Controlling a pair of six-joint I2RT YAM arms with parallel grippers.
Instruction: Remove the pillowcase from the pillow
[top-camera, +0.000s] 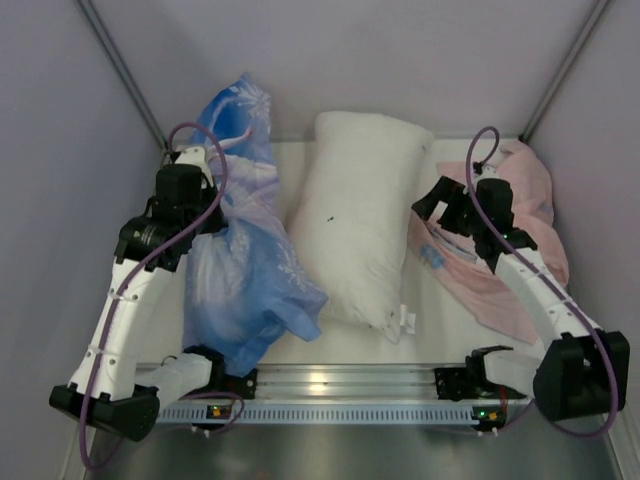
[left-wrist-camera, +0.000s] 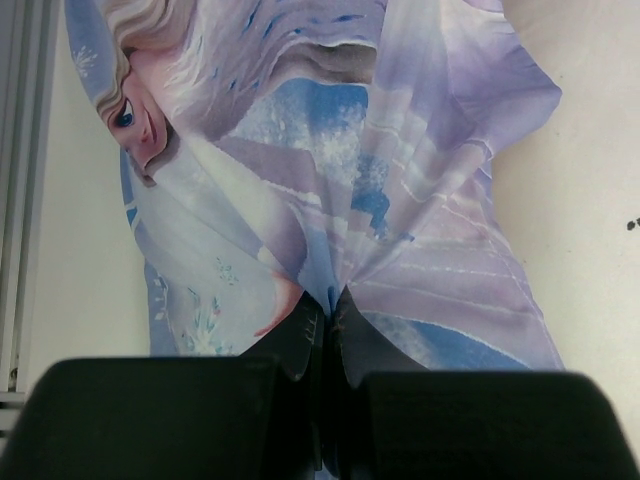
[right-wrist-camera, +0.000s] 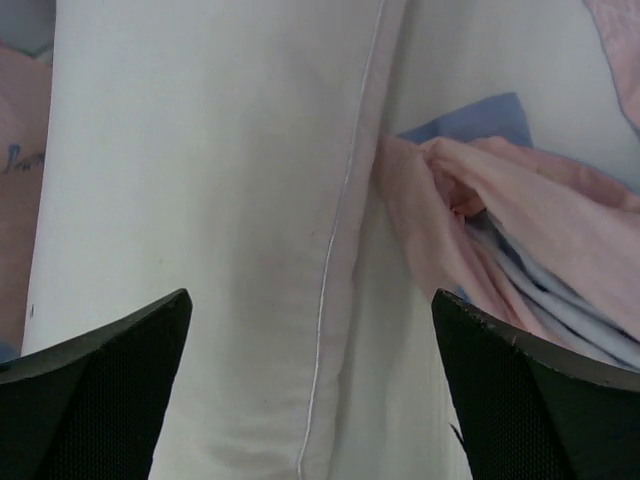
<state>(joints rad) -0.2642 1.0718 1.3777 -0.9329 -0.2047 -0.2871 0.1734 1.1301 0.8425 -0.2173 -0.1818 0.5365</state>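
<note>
The light blue pillowcase (top-camera: 245, 260) with the ice-princess print lies crumpled on the left of the table, its far end raised against the back corner. My left gripper (top-camera: 222, 215) is shut on a gathered fold of it; the wrist view shows the fold pinched between the jaws (left-wrist-camera: 333, 300) and the print (left-wrist-camera: 300, 150) spread beyond. The bare white pillow (top-camera: 360, 210), with a dark speck, lies in the middle, outside the case. My right gripper (top-camera: 437, 208) is open and empty above the pillow's right edge; its wrist view (right-wrist-camera: 310, 293) shows the pillow's seam (right-wrist-camera: 200, 200).
A pale pink fabric heap (top-camera: 510, 240) with some blue inside lies at the right, touching the pillow (right-wrist-camera: 500, 210). A small white tag (top-camera: 405, 320) sticks out at the pillow's near right corner. A metal rail (top-camera: 330, 380) runs along the near edge. Grey walls enclose the table.
</note>
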